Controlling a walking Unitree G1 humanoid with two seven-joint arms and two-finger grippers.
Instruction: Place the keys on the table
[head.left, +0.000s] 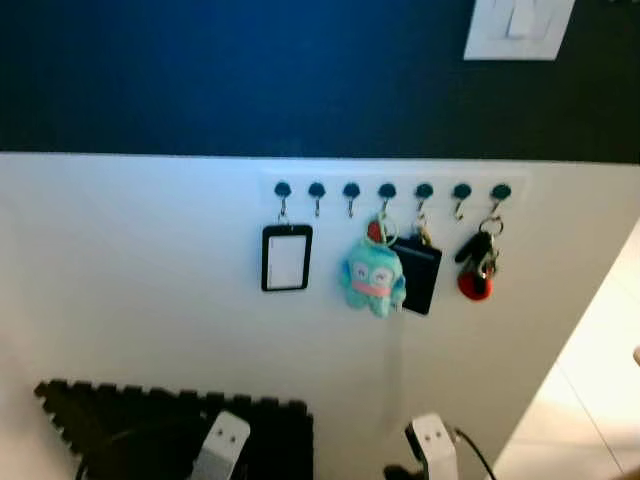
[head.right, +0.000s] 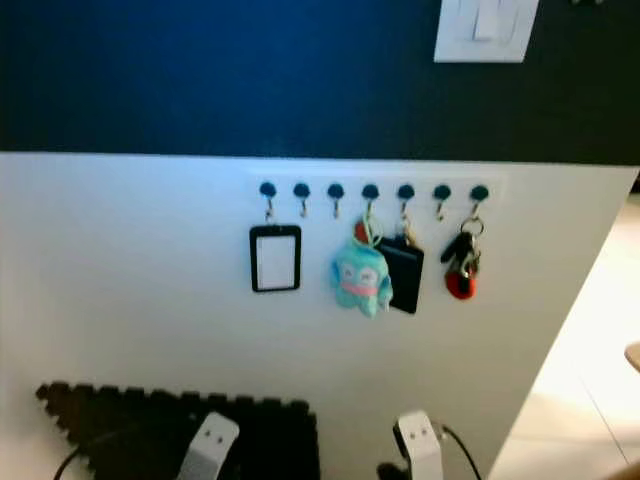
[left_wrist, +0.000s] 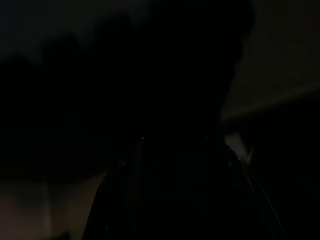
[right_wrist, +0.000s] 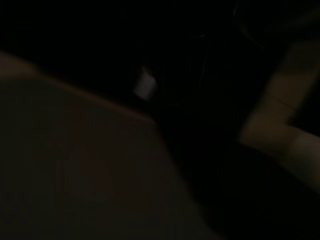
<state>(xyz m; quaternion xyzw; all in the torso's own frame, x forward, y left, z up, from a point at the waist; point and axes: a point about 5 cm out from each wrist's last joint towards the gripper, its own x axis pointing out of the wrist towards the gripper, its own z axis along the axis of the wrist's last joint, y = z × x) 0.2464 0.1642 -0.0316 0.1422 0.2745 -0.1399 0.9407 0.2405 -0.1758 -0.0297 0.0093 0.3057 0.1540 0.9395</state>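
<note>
A bunch of keys with a red fob (head.left: 478, 262) hangs from the rightmost hook (head.left: 501, 191) in a row of dark hooks on the white lower wall. It is straight ahead, slightly right and above my arms. My left arm (head.left: 222, 445) and right arm (head.left: 433, 448) hang low at the bottom edge of the head views, well below the keys and apart from them. Both wrist views are very dark, with vague shapes and nothing of the keys to make out.
On the other hooks hang a black-framed badge holder (head.left: 287, 258), a teal plush keychain (head.left: 373, 278) and a black card case (head.left: 418, 272). A white light switch (head.left: 518, 28) sits on the dark blue upper wall. A black ridged object (head.left: 150, 415) lies low left. Pale floor (head.left: 600, 380) opens right.
</note>
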